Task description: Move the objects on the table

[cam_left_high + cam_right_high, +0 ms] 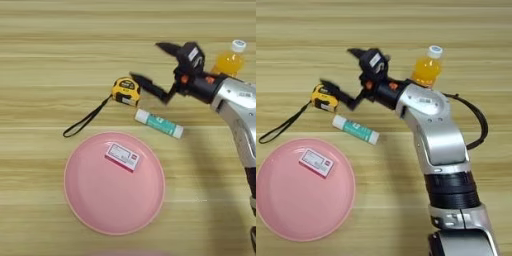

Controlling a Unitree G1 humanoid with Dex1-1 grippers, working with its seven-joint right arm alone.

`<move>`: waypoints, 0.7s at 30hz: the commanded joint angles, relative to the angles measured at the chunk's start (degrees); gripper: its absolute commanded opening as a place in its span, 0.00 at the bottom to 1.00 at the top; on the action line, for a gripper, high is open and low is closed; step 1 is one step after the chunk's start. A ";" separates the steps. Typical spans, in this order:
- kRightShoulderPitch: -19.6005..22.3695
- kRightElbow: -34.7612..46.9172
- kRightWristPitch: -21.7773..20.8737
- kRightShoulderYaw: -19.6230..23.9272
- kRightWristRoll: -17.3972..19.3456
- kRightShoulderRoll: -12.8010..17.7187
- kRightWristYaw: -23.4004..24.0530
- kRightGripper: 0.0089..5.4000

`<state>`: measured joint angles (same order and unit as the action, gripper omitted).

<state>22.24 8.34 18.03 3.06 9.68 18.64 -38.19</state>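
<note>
Fingers (150, 86) of right gripper (149, 63) spread wide, grasping nothing, hovering just right of tape measure. Nearest: pink plate (95, 205), white-pink card (122, 156) lying on its upper part. Beyond plate: white tube (159, 123) flat on table (50, 50). Then yellow tape measure (126, 91), strap trailing left. Farthest: orange-juice bottle (229, 61), upright, behind forearm.

A small white-pink card (122, 156) lies on the round pink plate (100, 210). Behind the plate lie a white tube with teal label (159, 123) and a yellow tape measure with black strap (125, 91). An upright orange-juice bottle with white cap (230, 60) stands far right.
</note>
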 commanded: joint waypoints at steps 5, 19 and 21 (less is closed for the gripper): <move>-1.12 1.90 -6.83 4.04 -2.34 -2.02 11.96 0.99; -13.30 2.22 -22.26 9.25 -9.66 -9.39 32.95 0.99; -13.54 0.67 -24.21 10.18 -9.60 -10.33 35.17 0.99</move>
<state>6.20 8.34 -2.47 11.90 0.15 8.28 -5.45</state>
